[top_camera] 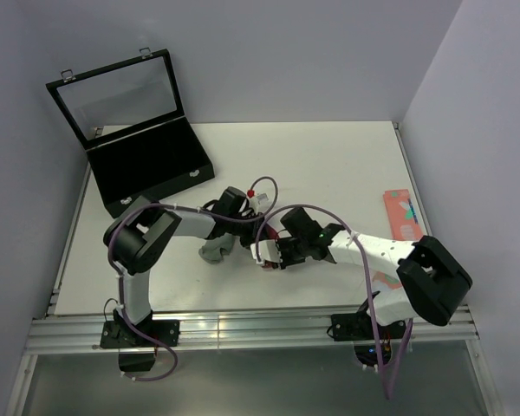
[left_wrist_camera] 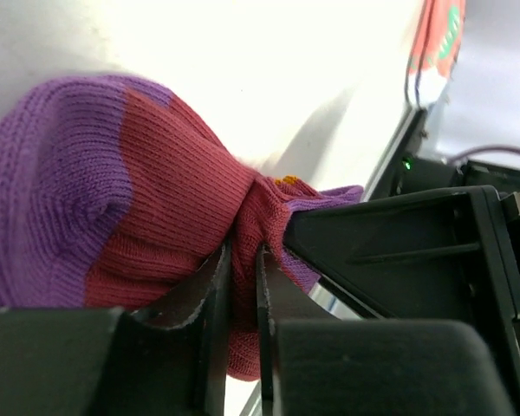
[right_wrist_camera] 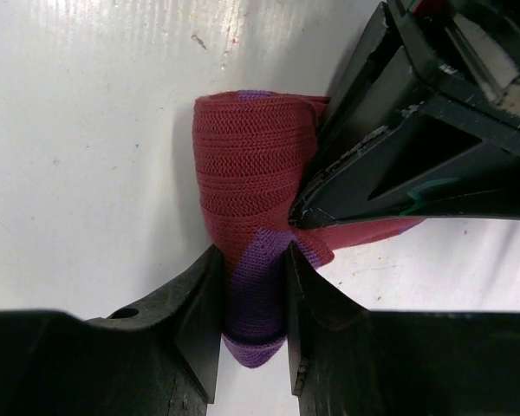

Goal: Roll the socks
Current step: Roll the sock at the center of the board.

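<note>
My left pincer [left_wrist_camera: 241, 258] nips a fold of the red sock [right_wrist_camera: 251, 156]. My right pincer [right_wrist_camera: 253, 264] clamps that sock's purple end, close beside the left one.

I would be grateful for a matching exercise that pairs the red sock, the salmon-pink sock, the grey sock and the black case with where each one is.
Things:
1. red sock
2. salmon-pink sock
3. grey sock
4. black case

Places:
A. far left corner of the table, lid open
B. by the table's right edge
C. pinched by the left gripper and the right gripper
D. just left of the red sock

Pairs: 1-C, 2-B, 3-D, 4-A
</note>
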